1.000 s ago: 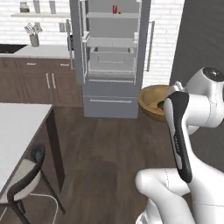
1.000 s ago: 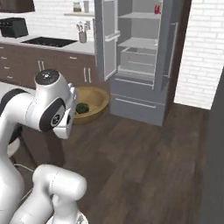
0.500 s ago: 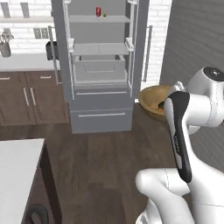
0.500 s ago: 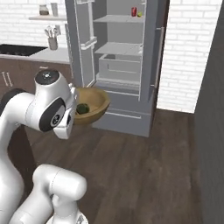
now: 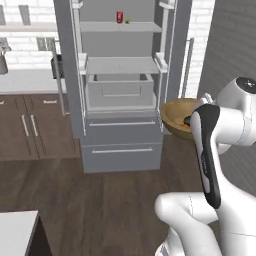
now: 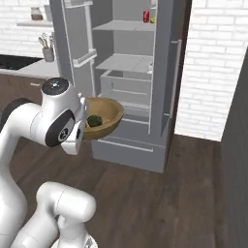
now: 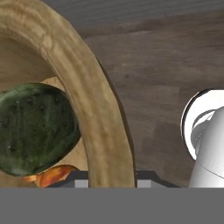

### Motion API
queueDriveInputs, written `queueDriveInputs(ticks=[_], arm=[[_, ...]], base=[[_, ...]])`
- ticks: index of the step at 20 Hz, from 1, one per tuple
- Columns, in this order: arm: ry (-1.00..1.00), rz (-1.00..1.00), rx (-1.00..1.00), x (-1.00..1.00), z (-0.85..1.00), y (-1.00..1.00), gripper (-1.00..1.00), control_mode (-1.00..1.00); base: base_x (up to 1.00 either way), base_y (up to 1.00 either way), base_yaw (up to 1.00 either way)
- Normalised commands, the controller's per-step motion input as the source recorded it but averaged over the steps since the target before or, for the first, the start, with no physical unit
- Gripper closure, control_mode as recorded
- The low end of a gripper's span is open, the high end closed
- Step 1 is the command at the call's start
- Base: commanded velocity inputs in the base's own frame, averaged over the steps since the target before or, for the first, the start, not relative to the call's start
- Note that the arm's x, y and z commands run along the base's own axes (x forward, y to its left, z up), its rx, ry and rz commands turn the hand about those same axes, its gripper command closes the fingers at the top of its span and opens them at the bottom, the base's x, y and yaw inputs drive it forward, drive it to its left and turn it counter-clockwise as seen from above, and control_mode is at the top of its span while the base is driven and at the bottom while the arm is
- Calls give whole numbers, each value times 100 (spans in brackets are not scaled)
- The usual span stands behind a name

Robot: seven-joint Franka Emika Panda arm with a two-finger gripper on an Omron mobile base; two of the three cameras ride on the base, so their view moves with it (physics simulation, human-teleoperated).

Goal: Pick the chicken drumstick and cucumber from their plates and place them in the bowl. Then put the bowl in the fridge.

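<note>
The tan wooden bowl hangs in the air in front of the fridge, held by its rim. My gripper is shut on that rim, one finger inside and one outside. Inside the bowl lie the dark green cucumber and, under it, the orange-brown chicken drumstick. The grey fridge stands open just beyond the bowl, its pale shelves and a drawer showing. The plates are out of view.
A red can stands on the fridge's top shelf. Open fridge doors flank the shelves. A dark-cabinet counter runs left, with a utensil pot. A white brick wall is to the right.
The whole picture has shifted as the base moved: the fridge now sits nearer and more central. The bowl stays in the gripper in the same pose.
</note>
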Motion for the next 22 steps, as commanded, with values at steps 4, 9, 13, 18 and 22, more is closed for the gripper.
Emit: queueDriveInputs(ticks=[4, 9, 13, 18, 22], arm=[[0, 0, 0, 0, 0, 0, 100, 100], [0, 0, 0, 0, 0, 0, 100, 100], [0, 0, 0, 0, 0, 0, 100, 100], [0, 0, 0, 0, 0, 0, 100, 100], [0, 0, 0, 0, 0, 0, 100, 100]], base=[[100, 0, 8], [100, 40, 1], [100, 63, -2], [100, 9, -2], [83, -4, -5]])
